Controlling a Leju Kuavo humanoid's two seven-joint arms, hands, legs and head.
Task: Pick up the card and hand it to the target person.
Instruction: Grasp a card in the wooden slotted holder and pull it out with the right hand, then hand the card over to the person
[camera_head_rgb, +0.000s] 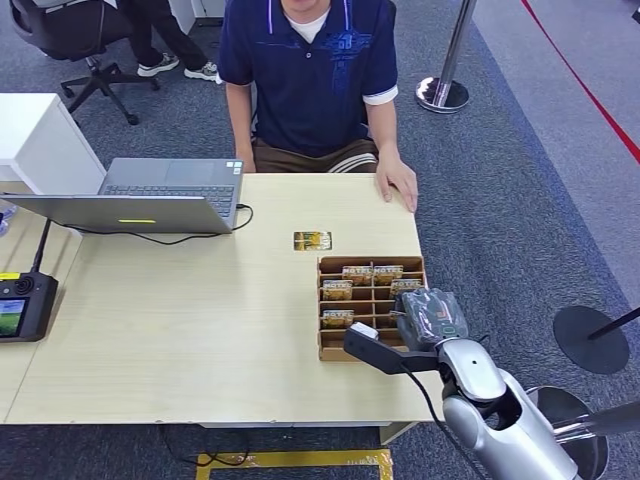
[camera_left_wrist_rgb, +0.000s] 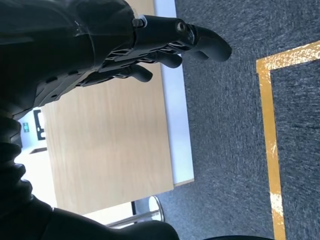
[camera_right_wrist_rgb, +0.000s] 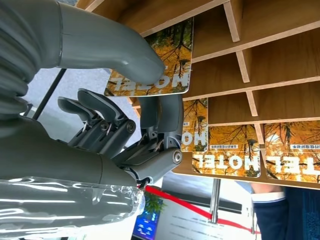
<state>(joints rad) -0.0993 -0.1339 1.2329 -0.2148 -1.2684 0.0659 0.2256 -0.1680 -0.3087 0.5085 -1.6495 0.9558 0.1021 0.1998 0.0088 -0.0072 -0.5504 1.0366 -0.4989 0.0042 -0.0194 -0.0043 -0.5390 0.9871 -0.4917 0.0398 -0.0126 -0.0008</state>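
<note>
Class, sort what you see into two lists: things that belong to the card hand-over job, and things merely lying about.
Belongs to the job:
hotel card pinched by the right hand
wooden card tray
seated person

Just lying about:
laptop
loose card on the table
handheld controller
stanchion

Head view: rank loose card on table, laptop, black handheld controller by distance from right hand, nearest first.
From the right hand, over the wooden card tray:
1. Loose card, on the bare table beyond the tray, toward the person.
2. Laptop, far side, toward the robot's left.
3. Black controller, at the table's left edge.
</note>
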